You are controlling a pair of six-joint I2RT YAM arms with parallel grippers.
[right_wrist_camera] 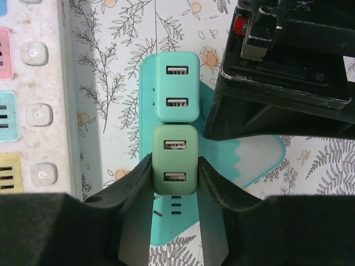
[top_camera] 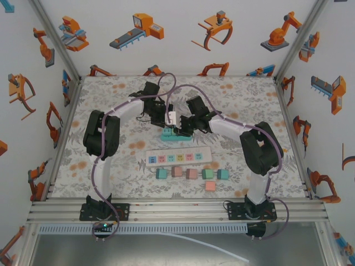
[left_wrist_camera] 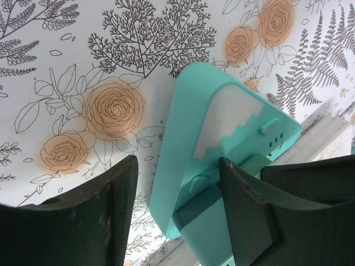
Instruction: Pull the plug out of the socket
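A teal socket block with a white mountain patch lies flat on the flowered table. Two plugs stand in it side by side: a green plug with two USB ports and a teal plug just beyond it. My right gripper is shut on the green plug, one finger on each flank. My left gripper straddles a corner of the socket. Its right finger lies against the block, while its left finger stands apart over the cloth. From above, both grippers meet over the socket.
A long white power strip with coloured outlets lies just in front of the socket, its edge at the left of the right wrist view. Several loose plug cubes sit in a row in front of it, a pink one nearest.
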